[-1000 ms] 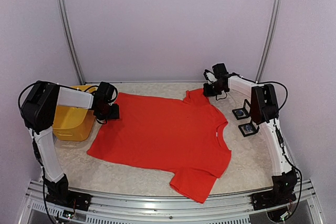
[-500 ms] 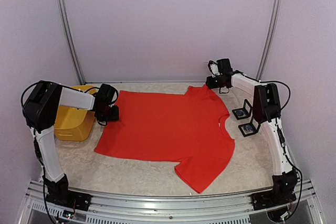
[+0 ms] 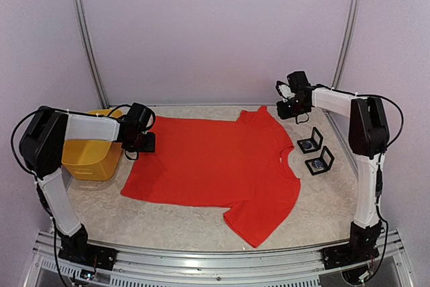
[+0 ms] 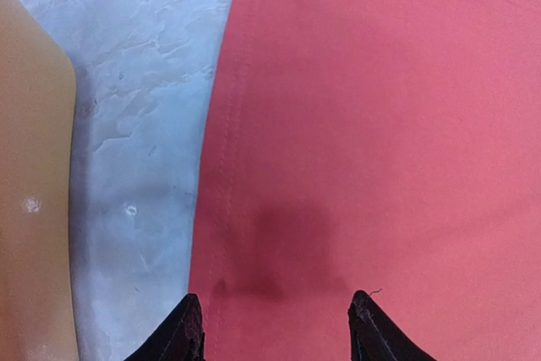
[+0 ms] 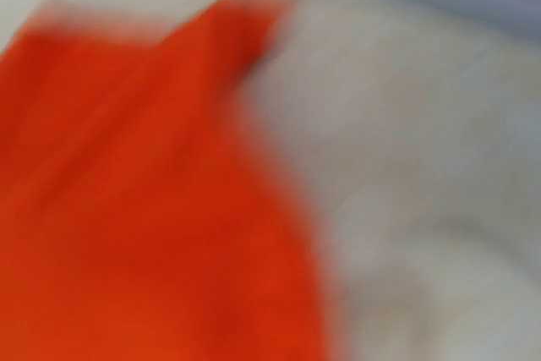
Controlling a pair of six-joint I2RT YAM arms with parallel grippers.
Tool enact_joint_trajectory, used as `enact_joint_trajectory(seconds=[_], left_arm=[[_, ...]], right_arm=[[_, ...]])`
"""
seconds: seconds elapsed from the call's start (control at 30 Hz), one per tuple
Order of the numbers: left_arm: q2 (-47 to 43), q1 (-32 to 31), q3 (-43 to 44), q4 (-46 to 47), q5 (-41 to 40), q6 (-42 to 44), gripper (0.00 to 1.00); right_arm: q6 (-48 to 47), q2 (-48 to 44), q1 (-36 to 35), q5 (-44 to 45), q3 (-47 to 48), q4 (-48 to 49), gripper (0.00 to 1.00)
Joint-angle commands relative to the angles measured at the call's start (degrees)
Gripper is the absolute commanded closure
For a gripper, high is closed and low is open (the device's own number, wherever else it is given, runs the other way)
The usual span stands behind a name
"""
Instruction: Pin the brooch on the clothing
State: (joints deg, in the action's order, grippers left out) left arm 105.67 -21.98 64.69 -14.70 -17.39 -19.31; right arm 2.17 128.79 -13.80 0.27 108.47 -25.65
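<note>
shirt: red T-shirt (image 3: 215,162) lying flat on the tabletop (image 3: 168,223)
left tool (image 4: 277,327): spread apart, over the hem
right tool (image 3: 293,107): by the far sleeve, can't tell its state

Pale table (image 3: 168,223), red T-shirt (image 3: 208,159) spread flat, yellow bin (image 3: 91,156) left, two black cases (image 3: 309,143) right

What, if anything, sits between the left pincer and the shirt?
Nothing visible. The left pincer hangs open right over the hem edge of the red T-shirt, only bare fabric between its tips. The yellow bin stands off to the side, not in the path.
</note>
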Motion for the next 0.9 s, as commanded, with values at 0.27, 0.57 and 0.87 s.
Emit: enact_joint_trajectory(seconds=[0.27, 0.57, 0.87], left_arm=[[-10.34, -5.22, -15.55, 2.57, 4.81, -6.67, 0.53], [-15.65, -7.18, -24.33, 3.97, 4.43, -11.06, 0.53], [-21.16, -13.12, -27.15, -1.29, -0.74, -14.53, 0.52]], right_arm=[[8.81, -22.40, -22.48, -14.96, -38.43, 3.64, 1.00], [15.88, -28.42, -29.14, -10.61, -54.09, -0.34, 1.00], [15.41, -36.04, -33.35, -7.00, -53.91, -4.24, 1.00]])
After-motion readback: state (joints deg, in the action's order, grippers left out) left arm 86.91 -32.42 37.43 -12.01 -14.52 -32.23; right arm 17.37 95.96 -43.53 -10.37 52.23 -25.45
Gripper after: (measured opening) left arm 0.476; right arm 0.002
